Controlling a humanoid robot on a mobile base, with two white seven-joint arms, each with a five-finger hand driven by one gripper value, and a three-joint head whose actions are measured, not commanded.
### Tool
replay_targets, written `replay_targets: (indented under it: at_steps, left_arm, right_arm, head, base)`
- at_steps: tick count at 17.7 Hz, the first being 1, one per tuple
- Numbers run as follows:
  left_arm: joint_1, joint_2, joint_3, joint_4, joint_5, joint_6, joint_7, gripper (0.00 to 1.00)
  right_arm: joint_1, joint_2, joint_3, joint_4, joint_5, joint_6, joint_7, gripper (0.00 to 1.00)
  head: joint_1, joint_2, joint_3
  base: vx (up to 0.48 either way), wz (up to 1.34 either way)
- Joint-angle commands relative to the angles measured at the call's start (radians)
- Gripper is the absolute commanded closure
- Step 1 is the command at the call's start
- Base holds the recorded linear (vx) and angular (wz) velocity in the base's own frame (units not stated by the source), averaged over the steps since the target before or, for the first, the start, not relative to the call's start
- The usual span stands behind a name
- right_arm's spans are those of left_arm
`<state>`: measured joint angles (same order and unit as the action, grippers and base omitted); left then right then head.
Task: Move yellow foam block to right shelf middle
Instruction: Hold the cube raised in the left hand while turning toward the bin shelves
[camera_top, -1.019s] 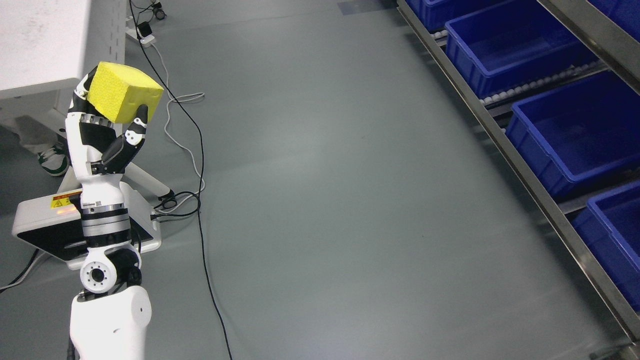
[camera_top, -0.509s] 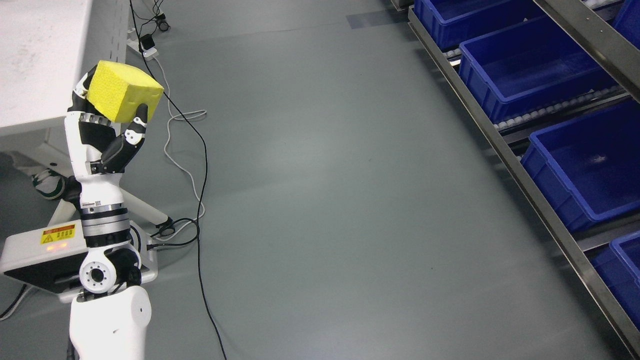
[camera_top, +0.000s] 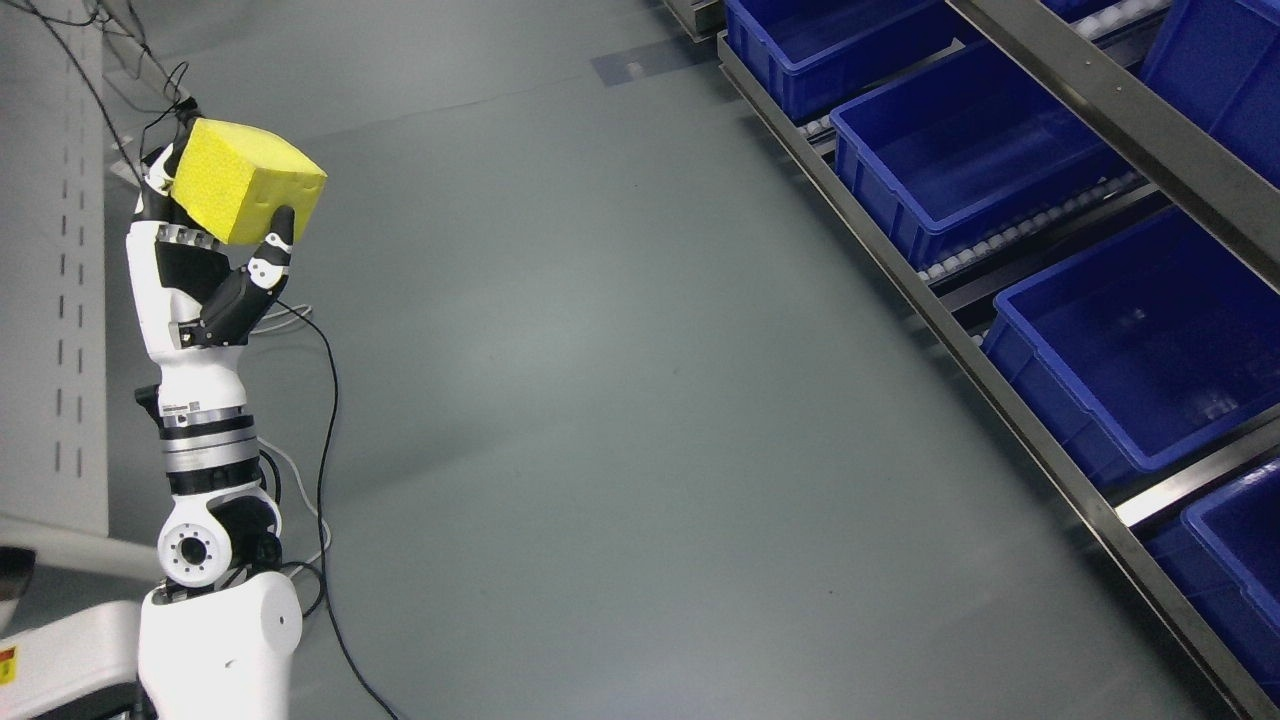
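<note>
Your left hand is raised at the left side of the head view, its arm coming up from the lower left corner. The fingers are clamped on the yellow foam block: the thumb presses against the block's lower right face, and the other fingers wrap the far left side. The block sits tilted in the grip, one corner pointing up and to the left, well above the grey floor.

Your right arm is nowhere in the view.

The shelf runs along the right side, a metal frame slanting from the top middle down to the bottom right corner. Blue bins sit in a row on its roller tracks, and the ones you can see into look empty. The block is well apart from the shelf, with open floor between them.

Just behind your hand stands a white perforated panel, at the left edge. A black cable trails across the floor beside your forearm, down towards the bottom edge.
</note>
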<state>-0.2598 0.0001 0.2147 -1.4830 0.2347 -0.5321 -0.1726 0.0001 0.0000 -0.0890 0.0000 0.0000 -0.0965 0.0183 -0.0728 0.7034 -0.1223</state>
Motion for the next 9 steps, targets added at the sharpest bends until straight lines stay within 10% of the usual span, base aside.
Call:
replay_targets:
  at_steps: [1,9]
  left_arm:
    - [0.002,0.017,0.000,-0.011,0.000,0.000,0.001,0.59]
    - [0.004,0.017,0.000,-0.011,0.000,0.000,0.001,0.59]
  right_arm:
    - [-0.003,-0.017,0.000,-0.017,0.000,0.000,0.000,0.00]
    - [-0.003,-0.017,0.000,-0.017,-0.002,0.000,0.000,0.00]
  head:
    - [0.0000,0.000,0.000]
    - [0.0000,0.000,0.000]
  base:
    - [0.360,-0.24]
    - [0.374,-0.15]
